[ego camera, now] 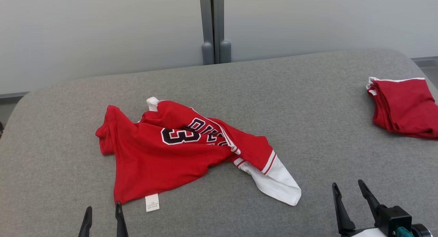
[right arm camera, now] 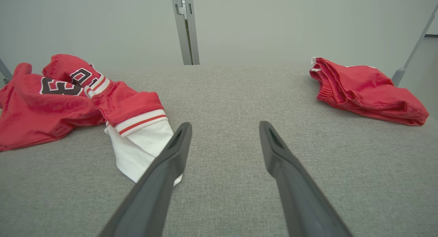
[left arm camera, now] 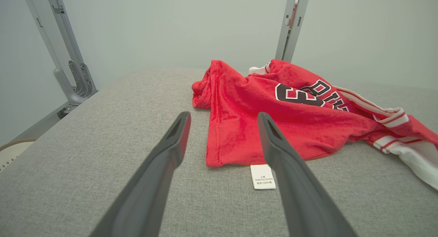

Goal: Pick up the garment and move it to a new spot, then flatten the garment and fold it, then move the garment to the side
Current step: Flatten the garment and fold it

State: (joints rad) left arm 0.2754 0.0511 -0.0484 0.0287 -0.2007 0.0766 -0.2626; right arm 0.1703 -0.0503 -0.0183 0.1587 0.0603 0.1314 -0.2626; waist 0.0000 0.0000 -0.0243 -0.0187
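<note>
here we went: the garment (ego camera: 164, 151), a red jersey, lay crumpled on the grey padded surface (ego camera: 308, 110), left of centre and not yet lifted by the look of it. my left gripper (ego camera: 103, 206) hung with fingers spread and nothing between them. my right gripper (ego camera: 347, 183) was the same, spread and empty. the cloth's long axis ran on a slant, from a bunched red end far to my left down to a white sleeve end (ego camera: 277, 187) near and to the right. the near hem corner with its white label (ego camera: 152, 202) sat just ahead of my left fingertips, a touch to their right, apart from them. the white sleeve end lay near my right gripper, off to its left, also untouched. so each arm had its own end, left being the closer, i judged. a two-handed pinch along that slant looked the sensible pickup to me. a folded red garment (ego camera: 403, 107) sat well apart at the far right, out of play.
</note>
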